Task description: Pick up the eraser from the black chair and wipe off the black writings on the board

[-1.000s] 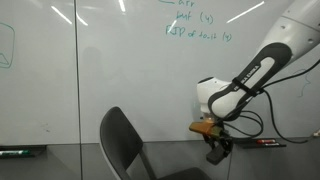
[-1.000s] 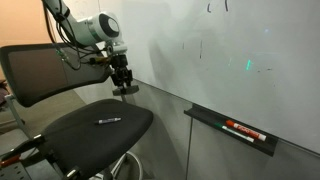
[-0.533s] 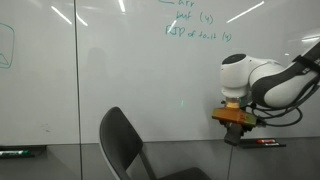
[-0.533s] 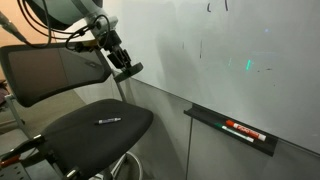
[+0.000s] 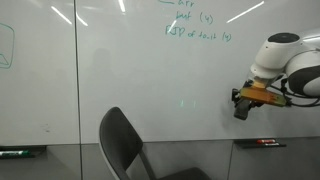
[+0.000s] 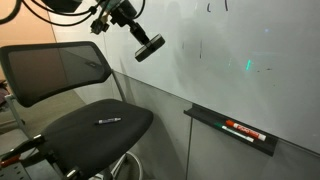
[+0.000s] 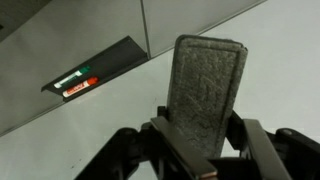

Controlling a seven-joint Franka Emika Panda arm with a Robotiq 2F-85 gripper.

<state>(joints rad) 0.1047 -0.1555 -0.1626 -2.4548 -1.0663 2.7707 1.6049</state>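
Note:
My gripper [image 7: 198,140] is shut on the eraser [image 7: 205,88], a grey felt block that stands up between the fingers in the wrist view. In both exterior views the gripper [image 6: 140,42] holds the eraser [image 6: 150,48] high in the air, close to the white board [image 6: 250,90]. The eraser [image 5: 243,105] hangs below the wrist. Faint black writings [image 6: 201,47] show on the board to the right of the eraser. The black chair [image 6: 90,125] stands below, with a dark pen [image 6: 108,121] on its seat. Its backrest [image 5: 122,145] shows too.
Green handwriting [image 5: 196,27] sits high on the board. A black tray [image 6: 232,130] on the board holds markers [image 6: 243,130]; it also shows in the wrist view [image 7: 92,72]. A green drawing [image 5: 7,45] marks the board's far side.
The arm has risen from just above the chair seat and swung toward the board with the eraser in the gripper. The eraser now points at the board.

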